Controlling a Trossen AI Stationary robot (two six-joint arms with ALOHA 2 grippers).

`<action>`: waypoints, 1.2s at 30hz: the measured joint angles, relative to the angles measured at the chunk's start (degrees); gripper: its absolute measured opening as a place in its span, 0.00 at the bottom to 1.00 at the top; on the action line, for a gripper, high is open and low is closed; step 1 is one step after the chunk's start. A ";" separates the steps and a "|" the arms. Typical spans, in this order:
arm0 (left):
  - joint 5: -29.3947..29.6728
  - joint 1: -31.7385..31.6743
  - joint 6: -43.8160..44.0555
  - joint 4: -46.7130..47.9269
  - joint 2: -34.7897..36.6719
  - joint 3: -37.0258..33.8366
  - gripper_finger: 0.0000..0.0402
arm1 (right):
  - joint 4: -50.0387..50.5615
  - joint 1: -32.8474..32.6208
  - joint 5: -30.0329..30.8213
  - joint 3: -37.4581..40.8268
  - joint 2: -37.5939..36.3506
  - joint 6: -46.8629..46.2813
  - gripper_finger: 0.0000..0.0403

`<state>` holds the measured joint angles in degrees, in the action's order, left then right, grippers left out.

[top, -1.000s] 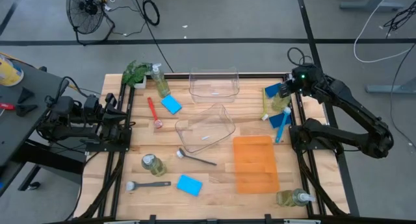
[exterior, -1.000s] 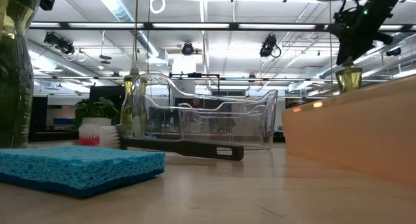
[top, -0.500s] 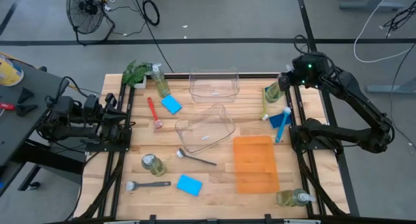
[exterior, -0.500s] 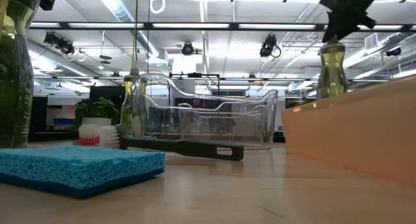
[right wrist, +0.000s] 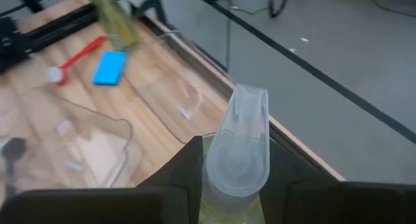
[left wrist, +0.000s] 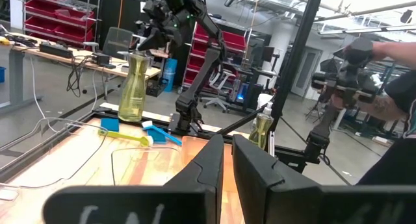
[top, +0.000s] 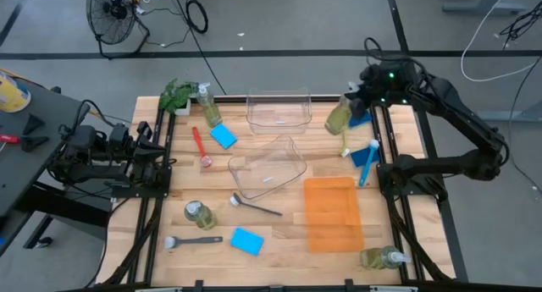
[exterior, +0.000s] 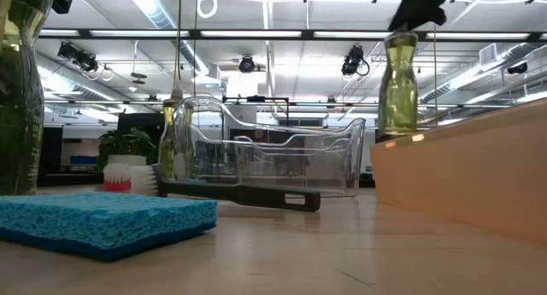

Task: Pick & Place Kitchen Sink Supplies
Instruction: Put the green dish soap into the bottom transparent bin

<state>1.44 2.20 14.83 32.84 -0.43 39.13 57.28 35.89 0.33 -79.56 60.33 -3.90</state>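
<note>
High view: right gripper (top: 359, 99) clamps a pump bottle (top: 339, 117) by its top, lifted at the table's far right, just right of the upright clear bin (top: 279, 109); a blue sponge (top: 360, 118) and yellow-green brush (top: 345, 142) lie beside it. Left gripper (top: 163, 161) is parked at the left table edge, jaw state unclear here. Low view: the held bottle (exterior: 397, 85) hangs in the air above the orange tray (exterior: 466, 171), upright; blue sponge (exterior: 102, 220) and dark grey brush (exterior: 239, 193) sit in the foreground. Left wrist view: left gripper (left wrist: 227, 160) fingers nearly together, nothing between; bottle (left wrist: 132, 88) aloft far off. Right wrist view: right gripper (right wrist: 235, 160) fingers tight on either side of the pump head (right wrist: 240, 152).
</note>
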 joint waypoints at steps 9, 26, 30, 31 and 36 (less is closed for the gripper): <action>0.00 0.01 0.00 0.00 0.00 0.00 0.09 | 0.49 -6.85 -2.83 -9.69 8.56 5.12 0.25; 0.00 0.01 0.00 0.02 0.00 0.00 0.09 | -4.62 -20.62 -4.89 -17.23 18.82 11.36 0.25; 0.01 0.00 0.00 0.02 0.00 0.00 0.09 | -6.92 -23.12 -7.93 -17.23 19.81 14.49 0.25; 0.01 0.00 0.00 0.00 0.00 0.00 0.09 | -7.38 -23.63 -8.69 -17.23 20.04 15.57 0.25; 0.01 0.02 0.00 0.00 0.00 0.00 0.09 | -8.13 -25.74 -10.68 -17.24 21.63 20.78 0.25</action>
<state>1.44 2.22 14.83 32.84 -0.43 39.13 49.15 10.15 -10.35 -96.80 81.96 16.88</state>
